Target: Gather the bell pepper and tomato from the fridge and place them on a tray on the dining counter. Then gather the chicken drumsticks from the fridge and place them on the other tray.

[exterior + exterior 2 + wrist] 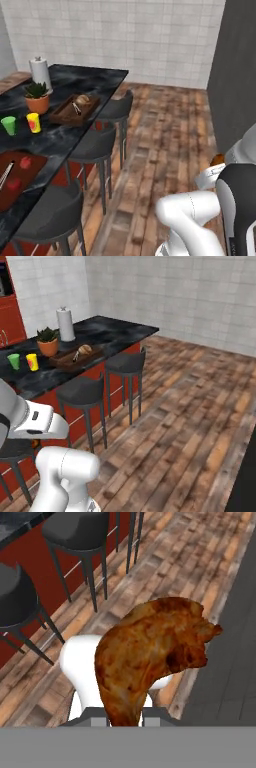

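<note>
**Second drumstick in transit to the dark tray**

Left base view: the counter [75, 82] is seen left of the arm. On it the dark tray [62, 117] holds one pale drumstick [82, 99], beside a potted plant [37, 97]. Nearer along the counter, the red-brown tray [30, 172] carries two red items, judged to be the pepper and tomato.

Right base view: the dark tray lies on the counter, behind the stools [82, 392], ahead of the arm and, in the picture, slightly right of its hand, well apart from it.

Hand view: the gripper [125, 714] is closed on a brown drumstick [150, 657], held by its narrow end, long axis pointing away from the hand. Stools and the counter's red panel lie beyond it.

Judgement: the carry must go forward-left, over the stools.
</note>
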